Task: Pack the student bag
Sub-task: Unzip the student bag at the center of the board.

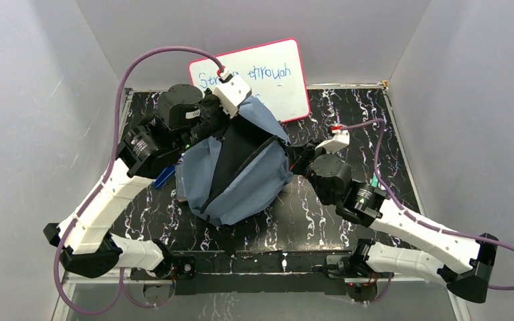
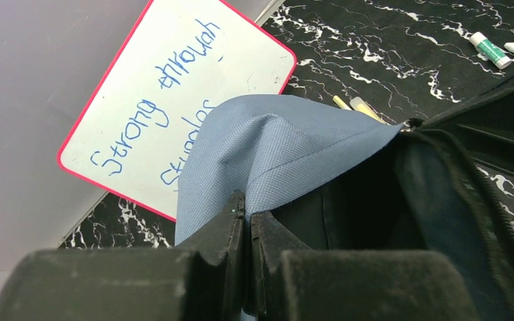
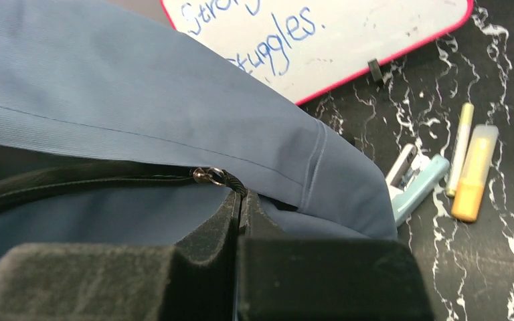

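The grey-blue student bag (image 1: 241,180) lies in the middle of the table with its zip open and its dark inside showing. My left gripper (image 1: 235,115) is at the bag's far edge. In the left wrist view it (image 2: 247,214) is shut on a fold of the bag's fabric (image 2: 274,147), which it holds lifted. My right gripper (image 1: 296,156) is at the bag's right side. In the right wrist view it (image 3: 239,197) is shut on the dark zip pull cord (image 3: 221,178) beside the opening of the bag (image 3: 140,100).
A pink-framed whiteboard (image 1: 274,73) with blue writing leans at the back. A yellow highlighter (image 3: 475,174), a thin pen (image 3: 460,147) and a light blue stapler-like item (image 3: 415,180) lie right of the bag. Two markers (image 2: 490,48) lie farther off. A blue object (image 1: 164,177) pokes out at the bag's left.
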Action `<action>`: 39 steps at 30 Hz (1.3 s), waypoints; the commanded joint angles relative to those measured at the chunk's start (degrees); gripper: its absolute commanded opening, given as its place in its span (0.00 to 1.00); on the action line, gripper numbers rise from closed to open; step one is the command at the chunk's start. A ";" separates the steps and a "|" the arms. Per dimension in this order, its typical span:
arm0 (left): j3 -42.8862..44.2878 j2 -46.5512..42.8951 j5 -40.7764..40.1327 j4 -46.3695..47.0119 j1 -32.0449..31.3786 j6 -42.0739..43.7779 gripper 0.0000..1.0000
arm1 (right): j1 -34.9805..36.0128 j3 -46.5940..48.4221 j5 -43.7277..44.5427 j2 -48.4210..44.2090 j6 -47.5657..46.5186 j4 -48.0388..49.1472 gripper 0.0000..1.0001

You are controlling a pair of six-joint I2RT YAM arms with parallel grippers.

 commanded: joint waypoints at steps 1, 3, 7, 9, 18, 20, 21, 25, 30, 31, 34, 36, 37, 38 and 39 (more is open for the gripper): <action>0.79 -1.34 -4.58 3.19 0.27 -0.05 0.00 | -0.55 -2.46 2.13 -2.66 4.75 -5.08 0.00; 0.79 -1.42 -4.82 3.32 0.30 0.03 0.00 | -0.55 -3.89 1.52 -3.02 6.41 -6.97 0.00; 0.71 -1.46 -4.75 3.35 0.27 -0.10 0.00 | -0.55 -6.58 0.99 -4.54 9.12 -9.55 0.00; 0.63 -1.52 -4.65 3.35 0.30 -0.26 0.00 | -0.55 -7.88 0.68 -5.41 10.12 -10.37 0.00; 0.44 -1.88 -4.74 3.21 0.26 -0.67 0.00 | -0.55 -12.57 -1.78 -7.12 13.91 -14.65 0.00; 0.19 -2.03 -4.65 3.32 0.31 -0.81 0.00 | -0.55 -12.83 -1.93 -7.42 14.09 -15.19 0.00; 0.10 -2.07 -4.65 3.31 0.30 -0.89 0.00 | -0.55 -12.81 -1.79 -7.56 14.05 -15.50 0.00; -0.04 -2.21 -4.65 3.35 0.31 -1.06 0.00 | -0.60 -12.60 -0.86 -8.56 13.89 -16.92 0.00; -0.02 -2.17 -4.84 3.44 0.31 -1.09 0.00 | -0.55 -12.48 -0.84 -9.12 13.68 -18.30 0.01; -0.04 -2.10 -4.76 3.37 0.27 -1.08 0.00 | -0.55 -12.15 -1.05 -9.29 13.31 -18.55 0.04; 0.00 -2.08 -4.57 3.44 0.29 -1.33 0.00 | -0.55 -9.72 -1.28 -10.50 11.13 -19.46 0.17; 0.04 -1.99 -4.48 3.61 0.31 -1.66 0.00 | -0.55 -6.86 -1.32 -11.70 8.75 -19.96 0.25; 0.14 -1.95 -4.43 3.72 0.31 -1.81 0.00 | -0.55 -5.29 -1.23 -12.26 7.38 -20.10 0.30; 0.12 -1.92 -4.39 3.78 0.31 -1.99 0.00 | -0.57 -3.48 -1.24 -12.79 6.22 -20.46 0.35; 0.10 -1.90 -4.45 3.97 0.31 -2.23 0.00 | -0.55 -1.61 -1.35 -13.11 5.40 -21.01 0.40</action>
